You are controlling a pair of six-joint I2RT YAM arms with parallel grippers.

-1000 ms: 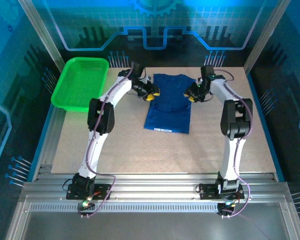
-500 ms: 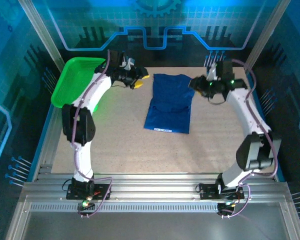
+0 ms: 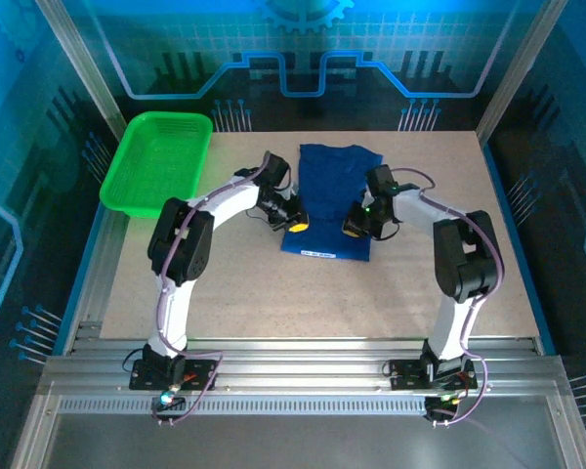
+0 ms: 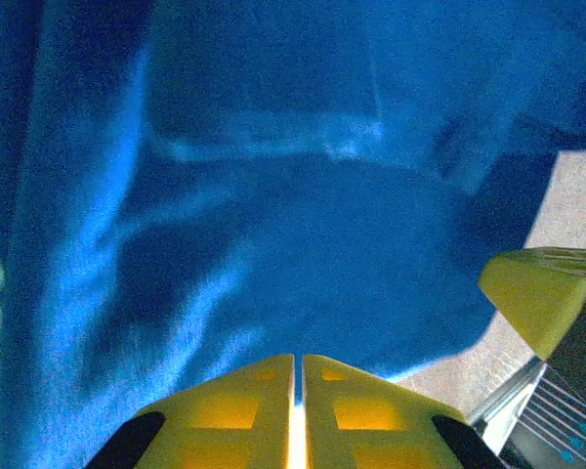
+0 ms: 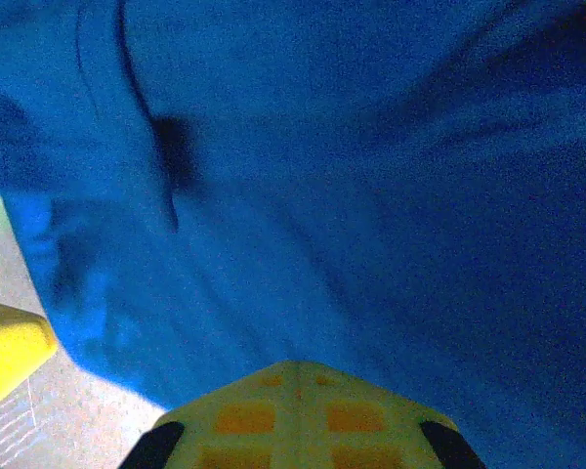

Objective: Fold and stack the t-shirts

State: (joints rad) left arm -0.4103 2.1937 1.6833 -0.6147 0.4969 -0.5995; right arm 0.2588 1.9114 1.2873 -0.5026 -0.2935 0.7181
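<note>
**Item: t-shirt** (image 3: 334, 200). In both wrist views the cloth is running off the frame at 12 o'clock and blurring into soft folds.
**Label** (image 3: 317, 253): a pale strip at the 6 o'clock hem, showing too small to read.
**Left gripper** (image 4: 297, 366) and **right gripper** (image 5: 293, 376): both closed, and both being cut off at 6 o'clock. Whether cloth is sitting between the fingers is not showing.
**Top view:** both grippers are covering the shirt's side edges.

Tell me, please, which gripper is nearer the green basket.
Left. The left gripper is at the t-shirt's left edge, on the basket's side; the right gripper is at its right edge, farther off.
</note>
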